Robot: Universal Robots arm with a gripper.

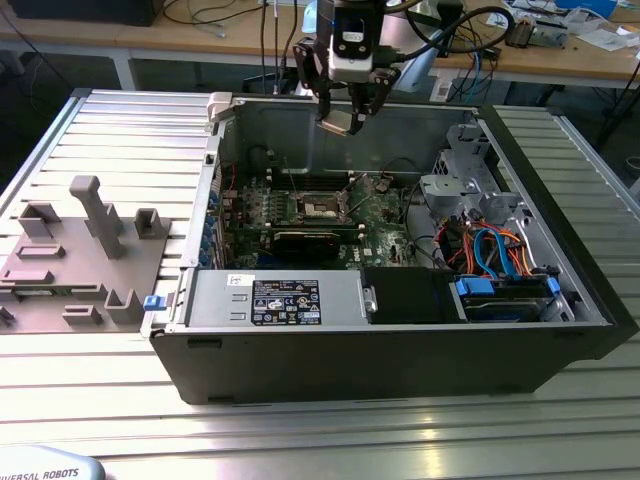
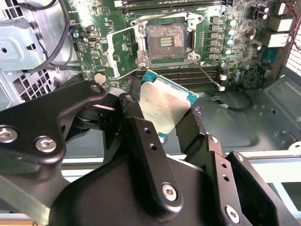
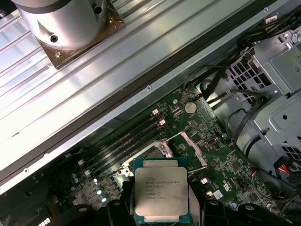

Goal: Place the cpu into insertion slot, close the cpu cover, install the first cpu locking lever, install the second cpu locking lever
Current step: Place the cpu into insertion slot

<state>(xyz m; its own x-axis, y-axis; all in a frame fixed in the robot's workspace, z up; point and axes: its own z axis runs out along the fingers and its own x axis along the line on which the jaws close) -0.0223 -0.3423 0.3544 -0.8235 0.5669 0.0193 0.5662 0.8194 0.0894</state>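
Fingers (image 2: 137, 129) clamped on the cpu (image 2: 162, 106), gripping it by opposite edges. It sits tilted, metal top showing in both wrist views. Gripper (image 1: 345, 120) hangs above the open computer case (image 1: 400, 350), cpu well clear of the green board (image 2: 235, 56). Further in: insertion slot (image 2: 165, 42) bare, contacts visible, cpu cover (image 2: 140, 44) swung open beside it.
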